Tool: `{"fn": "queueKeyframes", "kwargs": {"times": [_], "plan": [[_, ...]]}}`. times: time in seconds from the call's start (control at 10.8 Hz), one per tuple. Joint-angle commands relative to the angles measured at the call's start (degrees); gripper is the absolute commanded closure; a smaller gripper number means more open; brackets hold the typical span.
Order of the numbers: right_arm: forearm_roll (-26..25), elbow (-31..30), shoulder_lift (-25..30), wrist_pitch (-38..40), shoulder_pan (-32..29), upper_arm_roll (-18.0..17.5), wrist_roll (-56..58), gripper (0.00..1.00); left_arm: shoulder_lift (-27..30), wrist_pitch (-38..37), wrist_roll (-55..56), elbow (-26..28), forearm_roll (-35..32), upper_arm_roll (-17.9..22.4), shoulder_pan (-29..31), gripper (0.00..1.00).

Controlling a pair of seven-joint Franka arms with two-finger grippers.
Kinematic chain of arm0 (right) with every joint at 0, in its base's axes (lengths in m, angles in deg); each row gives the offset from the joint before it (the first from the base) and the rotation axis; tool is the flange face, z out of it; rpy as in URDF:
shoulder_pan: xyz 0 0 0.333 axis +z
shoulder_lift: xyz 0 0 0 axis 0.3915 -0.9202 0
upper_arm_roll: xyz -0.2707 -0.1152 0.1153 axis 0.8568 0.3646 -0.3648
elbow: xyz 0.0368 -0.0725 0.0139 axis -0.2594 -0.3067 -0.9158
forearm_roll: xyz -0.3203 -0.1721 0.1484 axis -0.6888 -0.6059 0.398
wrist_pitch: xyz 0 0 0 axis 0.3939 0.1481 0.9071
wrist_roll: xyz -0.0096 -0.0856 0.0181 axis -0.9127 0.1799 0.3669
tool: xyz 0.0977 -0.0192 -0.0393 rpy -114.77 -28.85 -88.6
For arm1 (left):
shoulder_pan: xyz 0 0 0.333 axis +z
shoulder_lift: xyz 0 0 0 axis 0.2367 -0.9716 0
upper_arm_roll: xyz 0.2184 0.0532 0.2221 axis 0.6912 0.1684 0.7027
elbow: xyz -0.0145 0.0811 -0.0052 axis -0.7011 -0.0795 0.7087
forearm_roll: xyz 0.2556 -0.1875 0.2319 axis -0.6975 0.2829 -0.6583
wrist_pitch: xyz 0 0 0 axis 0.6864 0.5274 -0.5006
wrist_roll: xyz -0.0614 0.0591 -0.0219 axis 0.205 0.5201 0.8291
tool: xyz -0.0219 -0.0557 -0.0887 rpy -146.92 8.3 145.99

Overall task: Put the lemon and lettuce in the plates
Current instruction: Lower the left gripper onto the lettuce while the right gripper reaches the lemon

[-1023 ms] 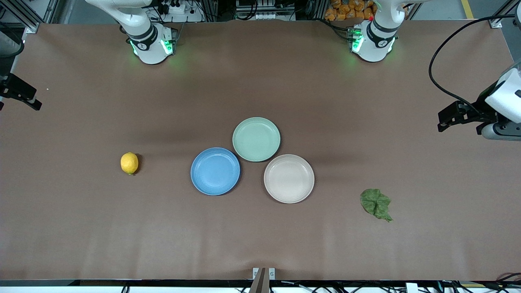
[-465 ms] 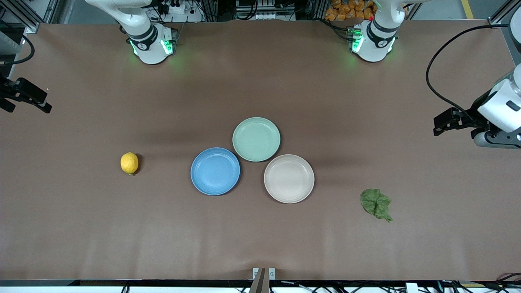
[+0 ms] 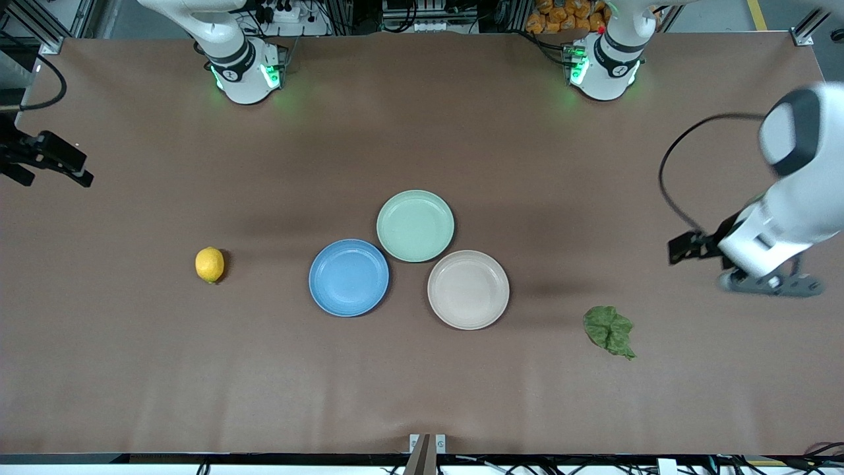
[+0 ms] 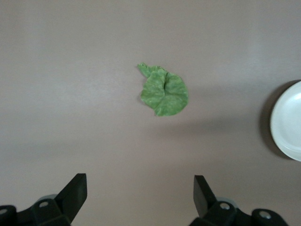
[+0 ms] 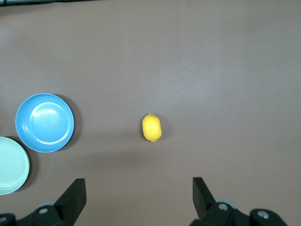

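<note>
On the brown surface [image 3: 422, 369]: three round plates clustered mid-surface, with one fruit and one leaf lying well apart from them.
Lemon: small oval yellow lemon [image 3: 210, 264] [image 5: 152, 127] rests on the bare surface toward the right arm's end, well apart from the blue plate.
Lettuce: dark green wrinkly lettuce leaf [image 3: 609, 331] [image 4: 163, 91] lies flat toward the left arm's end, near the beige plate and slightly nearer the front camera.
Blue plate: round shallow blue plate [image 3: 349, 278] [image 5: 44, 123] holds nothing; its rim meets the pale green plate.
Beige plate: round shallow beige-white plate [image 3: 468, 289] [image 4: 288, 121] holds nothing, just beside the other two.
Pale green plate: round pale green plate [image 3: 415, 225] [image 5: 11, 165] sits farthest from the front camera of the three.
Left end effector [image 3: 768, 284] [image 4: 139, 194]: up over bare surface at the left arm's end, beside the lettuce; fingers spread wide, gripping nothing.
Right end effector [image 5: 139, 194]: high over the right arm's end, with the lemon below it; fingers spread wide, gripping nothing.
Obstructions: only open surface separates each item from its nearest plate.
</note>
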Motion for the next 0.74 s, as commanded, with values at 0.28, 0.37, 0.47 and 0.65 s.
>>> {"fn": "queueKeyframes", "kwargs": {"times": [0.28, 0.37, 0.47, 0.65], "plan": [[-1.51, -8.08, -7.3, -11.64, -4.6, 0.02, -0.45, 0.0, -13.9, 16.94, -0.21, -0.48, -1.71, 0.09, -0.72, 0.0], [-1.6, -8.0, -9.94, -13.75, -5.22, 0.11, -0.36, 0.0, -16.27, 20.45, -0.21, -0.57, -4.41, 0.18, -1.42, 0.0], [-1.86, -7.74, -10.92, -14.55, -5.92, 0.11, -0.36, 0.0, -18.12, 23.18, 0.4, -0.66, -7.57, 0.09, -1.51, 0.0], [-1.86, -7.21, -12.06, -14.65, -7.51, 0.11, -0.36, 0.0, -20.68, 25.58, 3.38, -0.66, -8.22, -0.08, -1.6, 0.0]]}}
